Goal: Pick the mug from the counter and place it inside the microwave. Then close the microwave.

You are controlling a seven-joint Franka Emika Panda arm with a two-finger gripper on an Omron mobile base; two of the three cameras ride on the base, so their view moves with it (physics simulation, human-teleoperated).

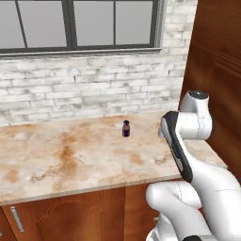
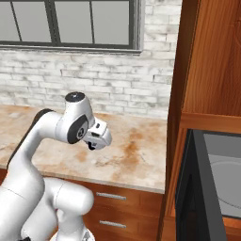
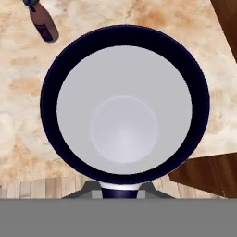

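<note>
In the hand view the mug (image 3: 124, 104) is seen from straight above: white inside, dark blue rim, with its dark blue handle at the bottom of the picture. My gripper (image 3: 119, 190) is shut on that handle, and the mug hangs over the counter (image 3: 21, 102) close to its front edge. In the right base view the gripper (image 2: 92, 143) points down over the counter (image 2: 134, 157), and the mug itself is hard to make out there. The microwave (image 2: 221, 179) stands open at the lower right, its door (image 2: 188, 193) swung toward me and the glass turntable showing.
A small dark purple bottle (image 1: 126, 128) stands on the counter (image 1: 70, 155) near the brick wall, and also appears in the hand view (image 3: 42, 23). A tall wooden cabinet (image 2: 212, 61) rises right of the counter, above the microwave. Drawers with silver handles sit below.
</note>
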